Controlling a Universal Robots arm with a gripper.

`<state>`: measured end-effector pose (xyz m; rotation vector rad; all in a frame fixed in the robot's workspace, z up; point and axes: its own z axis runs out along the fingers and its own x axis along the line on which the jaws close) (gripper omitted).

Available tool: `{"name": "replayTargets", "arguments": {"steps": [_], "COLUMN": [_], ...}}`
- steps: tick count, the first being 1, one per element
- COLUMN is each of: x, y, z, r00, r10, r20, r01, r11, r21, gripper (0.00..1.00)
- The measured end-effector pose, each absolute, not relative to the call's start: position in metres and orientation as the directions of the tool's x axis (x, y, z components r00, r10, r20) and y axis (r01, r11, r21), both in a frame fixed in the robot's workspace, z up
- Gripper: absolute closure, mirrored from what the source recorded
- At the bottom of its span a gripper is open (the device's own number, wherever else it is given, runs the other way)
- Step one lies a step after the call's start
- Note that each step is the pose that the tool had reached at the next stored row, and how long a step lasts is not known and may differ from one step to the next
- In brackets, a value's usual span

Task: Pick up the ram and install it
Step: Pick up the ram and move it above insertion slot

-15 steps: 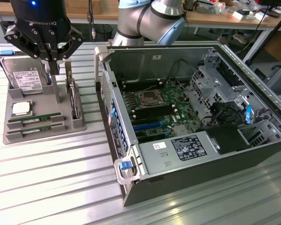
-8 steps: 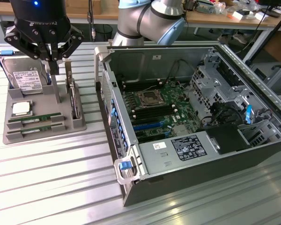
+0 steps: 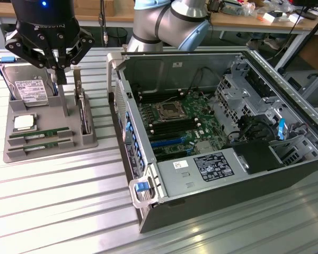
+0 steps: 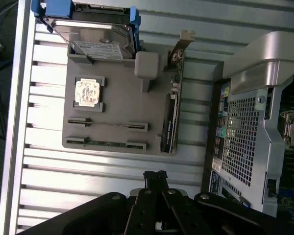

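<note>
Two ram sticks, thin green strips, stand on edge in the slots of a grey holder tray (image 3: 47,153): one ram (image 3: 40,134) (image 4: 108,125) and a second ram (image 3: 42,144) (image 4: 106,144) beside it. My gripper (image 3: 59,78) (image 4: 155,175) hangs above the tray's back part, over the hard drive side, well clear of both sticks. Its two black fingers are pressed together, shut on nothing. The open computer case (image 3: 286,174) lies at the exterior view's right, its motherboard (image 3: 177,119) exposed with long black memory slots (image 3: 193,123) beside the processor socket.
The tray also holds a hard drive (image 3: 25,87) (image 4: 95,36), a square silver processor (image 3: 23,123) (image 4: 88,91) and a wider card with a metal bracket (image 3: 84,108) (image 4: 170,122). A grey post (image 3: 63,100) rises from the tray under the gripper. The ribbed metal table (image 3: 58,201) surrounds everything.
</note>
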<state>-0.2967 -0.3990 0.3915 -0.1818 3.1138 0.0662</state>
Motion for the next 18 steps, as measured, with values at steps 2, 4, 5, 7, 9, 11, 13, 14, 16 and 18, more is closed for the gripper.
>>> {"name": "replayTargets", "arguments": {"steps": [2,4,5,7,9,11,13,14,16,18], "x": [-0.2967,-0.2967,-0.2967,-0.2967,-0.2967,-0.2967,-0.2967,-0.2967,-0.2967,-0.2967], "y": [-0.3989,-0.399,-0.399,-0.399,-0.3989,-0.3989,-0.3989,-0.3989,-0.3989,-0.3989], "z": [0.3915,0.3915,0.3915,0.3915,0.3915,0.3915,0.3915,0.3915,0.3915,0.3915], "r00": [-0.991,-0.988,-0.986,-0.983,-0.98,-0.975,-0.972,-0.97,-0.964,-0.959], "r10": [-0.13,-0.152,-0.164,-0.182,-0.197,-0.22,-0.234,-0.242,-0.265,-0.284], "r20": [-0.024,-0.024,-0.024,-0.024,-0.024,-0.023,-0.023,-0.023,-0.023,-0.023], "r01": [-0.131,-0.152,-0.165,-0.183,-0.198,-0.22,-0.235,-0.243,-0.265,-0.284], "r11": [0.991,0.988,0.986,0.982,0.979,0.975,0.971,0.969,0.964,0.958], "r21": [0.04,0.039,0.038,0.037,0.037,0.036,0.035,0.035,0.035,0.035], "gripper": [0.89,0.89,0.89,0.89,0.89,0.89,0.89,0.89,0.89,0.89]}}
